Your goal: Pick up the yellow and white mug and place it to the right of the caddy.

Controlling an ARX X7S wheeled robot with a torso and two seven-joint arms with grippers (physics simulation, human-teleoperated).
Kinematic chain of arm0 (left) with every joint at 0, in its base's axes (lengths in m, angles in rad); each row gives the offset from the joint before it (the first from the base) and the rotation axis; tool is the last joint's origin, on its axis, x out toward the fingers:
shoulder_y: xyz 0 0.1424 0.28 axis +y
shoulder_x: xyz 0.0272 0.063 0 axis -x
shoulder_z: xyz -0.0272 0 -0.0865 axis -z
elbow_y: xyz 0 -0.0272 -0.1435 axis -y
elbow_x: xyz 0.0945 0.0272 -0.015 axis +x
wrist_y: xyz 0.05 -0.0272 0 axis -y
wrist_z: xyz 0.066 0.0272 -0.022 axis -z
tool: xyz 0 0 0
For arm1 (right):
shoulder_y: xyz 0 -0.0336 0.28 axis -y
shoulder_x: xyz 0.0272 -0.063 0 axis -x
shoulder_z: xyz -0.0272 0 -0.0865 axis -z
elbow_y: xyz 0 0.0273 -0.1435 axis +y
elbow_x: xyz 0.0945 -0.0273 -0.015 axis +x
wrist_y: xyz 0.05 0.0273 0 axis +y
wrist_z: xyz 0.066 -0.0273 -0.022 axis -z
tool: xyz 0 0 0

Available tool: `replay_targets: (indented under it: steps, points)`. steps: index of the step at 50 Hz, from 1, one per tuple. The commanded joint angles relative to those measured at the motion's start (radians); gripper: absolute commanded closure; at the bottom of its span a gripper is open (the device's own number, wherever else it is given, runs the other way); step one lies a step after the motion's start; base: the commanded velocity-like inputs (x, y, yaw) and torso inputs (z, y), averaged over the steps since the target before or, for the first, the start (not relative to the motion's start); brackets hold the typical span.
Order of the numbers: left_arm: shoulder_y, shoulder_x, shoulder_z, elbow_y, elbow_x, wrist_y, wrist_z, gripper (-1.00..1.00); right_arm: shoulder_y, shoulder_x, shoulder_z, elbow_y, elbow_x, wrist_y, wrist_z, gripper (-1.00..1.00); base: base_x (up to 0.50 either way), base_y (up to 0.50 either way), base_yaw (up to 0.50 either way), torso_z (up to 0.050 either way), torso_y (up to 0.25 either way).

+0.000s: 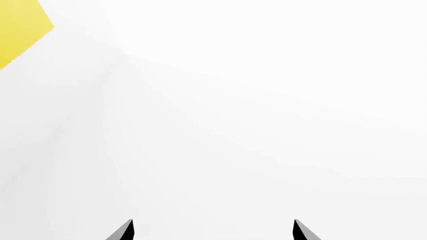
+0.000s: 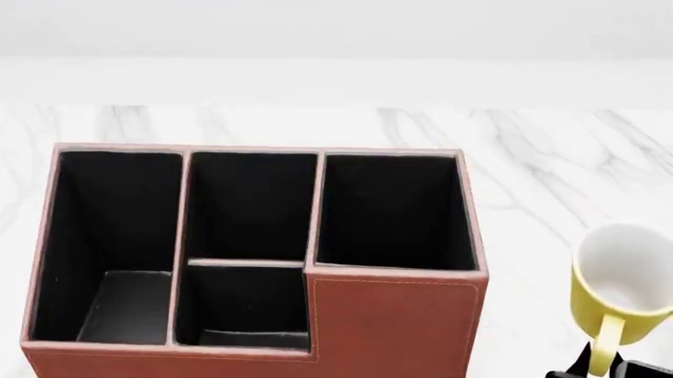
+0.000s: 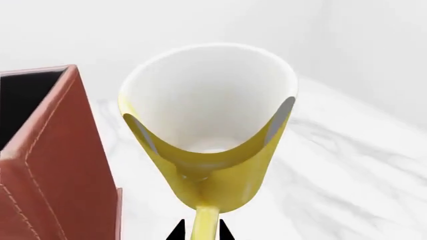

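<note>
The yellow and white mug [image 2: 622, 283] is to the right of the caddy [image 2: 389, 315], a little apart from it, its white inside facing up towards the head view. My right gripper [image 2: 604, 370] is shut on the mug's yellow loop handle at the lower right edge. In the right wrist view the mug [image 3: 207, 125] fills the middle, my right gripper [image 3: 200, 231] has both black tips tight against the handle, and the caddy's stitched brown wall [image 3: 47, 165] stands beside it. I cannot tell whether the mug touches the table. My left gripper [image 1: 213, 230] is open and empty, with only its tips showing.
The white marble table [image 2: 547, 173] runs behind and to the right of the caddy, with a plain white wall beyond. The left wrist view shows only white surfaces and a yellow patch [image 1: 20, 30] in one corner.
</note>
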State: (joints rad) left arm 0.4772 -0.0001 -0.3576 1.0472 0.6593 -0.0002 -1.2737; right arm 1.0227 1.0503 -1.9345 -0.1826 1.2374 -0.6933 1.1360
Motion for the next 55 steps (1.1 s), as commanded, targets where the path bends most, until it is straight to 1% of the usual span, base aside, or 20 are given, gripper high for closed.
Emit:
replay_targets:
  steps: [1, 32, 55]
  points:
    - [0.004, 0.000, -0.003, 0.000, -0.003, 0.003, -0.002, -1.00, -0.029, -0.031, 0.019, 0.060, 0.042, -0.025, -0.058, 1.00, 0.00, 0.00, 0.00, 0.000, 0.000]
    - [0.009, 0.000, -0.006, 0.000, -0.006, 0.010, -0.003, -1.00, -0.085, -0.084, 0.042, 0.153, 0.112, -0.037, -0.139, 1.00, 0.00, 0.00, 0.00, 0.000, 0.001]
    - [0.009, 0.000, -0.010, 0.000, -0.012, 0.011, -0.001, -1.00, -0.142, -0.177, 0.062, 0.288, 0.200, -0.026, -0.263, 1.00, 0.00, 0.00, 0.00, 0.000, 0.000]
